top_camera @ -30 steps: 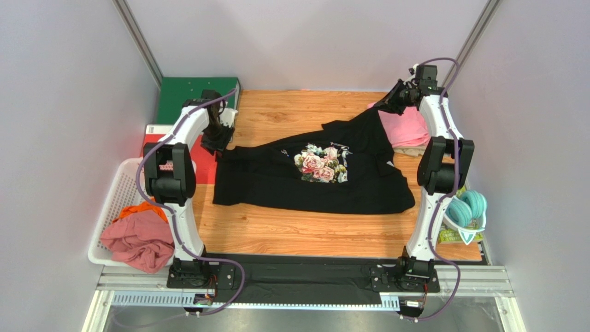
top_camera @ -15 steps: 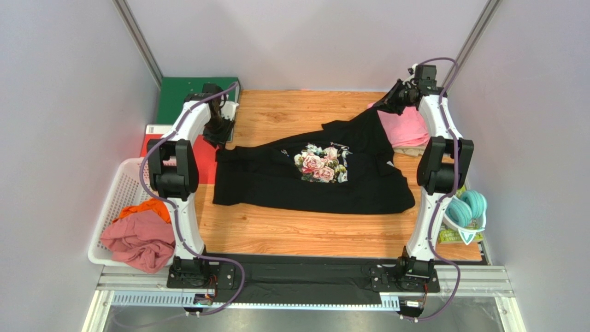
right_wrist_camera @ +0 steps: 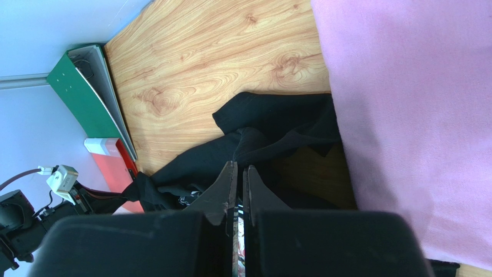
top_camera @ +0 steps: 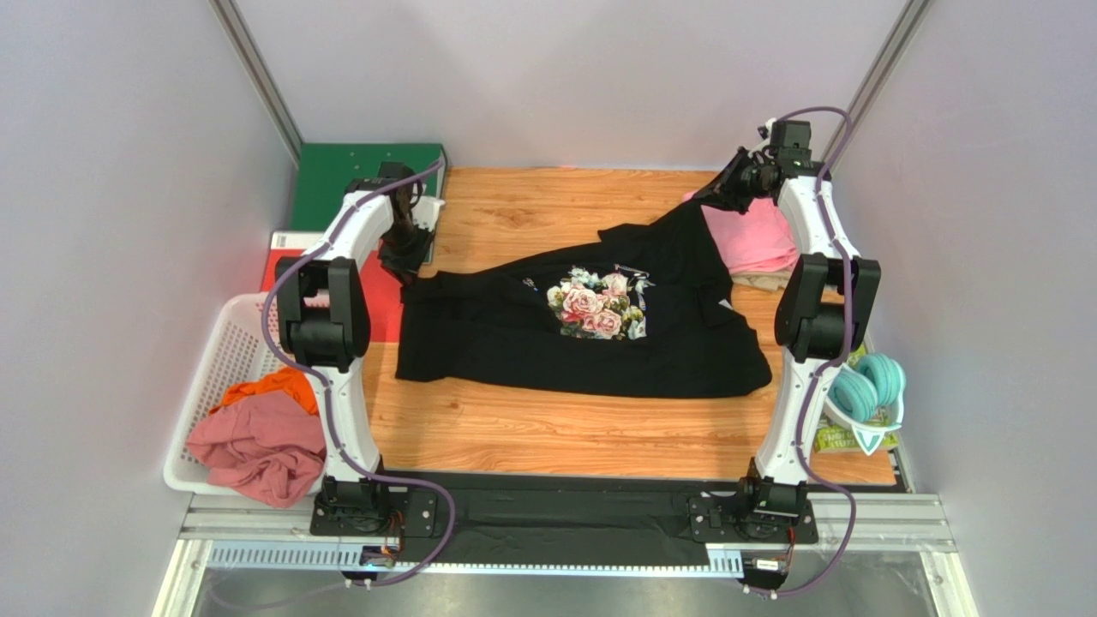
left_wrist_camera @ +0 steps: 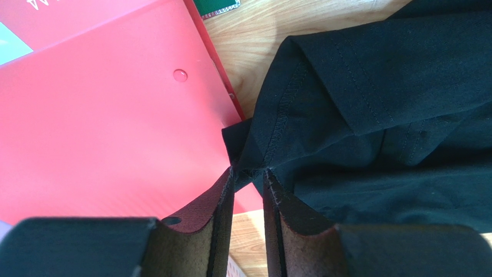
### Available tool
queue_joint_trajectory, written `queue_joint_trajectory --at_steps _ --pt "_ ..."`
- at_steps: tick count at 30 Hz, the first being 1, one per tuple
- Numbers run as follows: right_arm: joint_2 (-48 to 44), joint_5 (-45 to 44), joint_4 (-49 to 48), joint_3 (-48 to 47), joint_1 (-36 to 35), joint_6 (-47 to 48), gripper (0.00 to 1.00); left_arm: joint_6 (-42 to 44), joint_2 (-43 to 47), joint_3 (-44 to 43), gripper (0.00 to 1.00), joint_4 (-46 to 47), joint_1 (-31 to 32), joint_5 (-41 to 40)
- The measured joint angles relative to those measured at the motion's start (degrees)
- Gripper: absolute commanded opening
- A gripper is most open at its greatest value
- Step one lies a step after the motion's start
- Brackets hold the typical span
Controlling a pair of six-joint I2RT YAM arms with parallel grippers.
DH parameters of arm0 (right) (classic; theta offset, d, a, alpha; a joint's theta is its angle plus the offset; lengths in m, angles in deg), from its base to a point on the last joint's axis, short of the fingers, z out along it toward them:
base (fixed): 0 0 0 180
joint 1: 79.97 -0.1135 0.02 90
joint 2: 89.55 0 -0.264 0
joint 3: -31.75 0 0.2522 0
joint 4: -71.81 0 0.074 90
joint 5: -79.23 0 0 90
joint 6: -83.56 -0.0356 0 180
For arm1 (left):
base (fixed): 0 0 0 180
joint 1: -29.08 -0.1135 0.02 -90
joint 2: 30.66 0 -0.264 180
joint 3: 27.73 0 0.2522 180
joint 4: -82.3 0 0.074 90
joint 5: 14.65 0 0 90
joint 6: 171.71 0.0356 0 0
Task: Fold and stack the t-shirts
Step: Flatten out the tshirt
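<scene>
1. Your left gripper [left_wrist_camera: 248, 176]: jaws narrowly apart, the black t-shirt [left_wrist_camera: 375, 98] left corner between them, at the red binder [left_wrist_camera: 104, 115] edge.
2. Right gripper [right_wrist_camera: 238, 173]: clamped on its far-right corner, beside the pink t-shirt [right_wrist_camera: 416, 115].
3. Rest lies spread mid-tabletop [top_camera: 541, 431].

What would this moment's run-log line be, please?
left gripper: astride corner of black shirt | right gripper: shut on black shirt | pink shirt: far right

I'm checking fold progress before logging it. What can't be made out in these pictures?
- Top view: what lies under the pink shirt; it covers all but a beige sliver.
- Top view: the orange shirt in the basket, mostly buried under the dusty-rose shirt.
</scene>
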Motion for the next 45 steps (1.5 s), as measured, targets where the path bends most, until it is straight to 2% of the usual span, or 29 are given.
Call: queue_joint_trajectory --at_steps 6,11,13,17,25,28,29,37,45 --pt "0.0 0.02 0.0 0.0 0.0 0.0 0.0 0.15 0.02 0.02 0.48 0.17 -0.13 -0.46" --pt "0.0 0.24 0.0 0.0 0.0 0.0 0.0 0.13 0.02 0.02 0.48 0.42 -0.59 -0.55" --pt "0.0 0.37 0.0 0.0 0.0 0.0 0.0 0.15 0.04 0.02 0.45 0.44 -0.72 -0.52" --pt "0.0 0.39 0.0 0.0 0.0 -0.02 0.0 0.0 0.04 0.22 0.32 0.52 -0.79 -0.33" --pt "0.0 0.42 0.0 0.0 0.0 -0.02 0.0 -0.04 0.02 0.5 0.27 0.44 -0.79 0.7" --pt "0.0 0.44 0.0 0.0 0.0 -0.02 0.0 -0.15 0.02 0.5 0.02 0.44 -0.79 0.85" --pt "0.0 0.44 0.0 0.0 0.0 -0.02 0.0 -0.26 0.02 0.5 0.0 0.42 -0.79 0.87" --pt "0.0 0.55 0.0 0.0 0.0 -0.04 0.0 -0.22 0.04 -0.28 0.0 -0.52 -0.98 1.05" --pt "-0.28 0.35 0.0 0.02 0.17 -0.07 0.0 -0.17 0.66 -9.66 0.0 -3.02 -4.55 1.55"
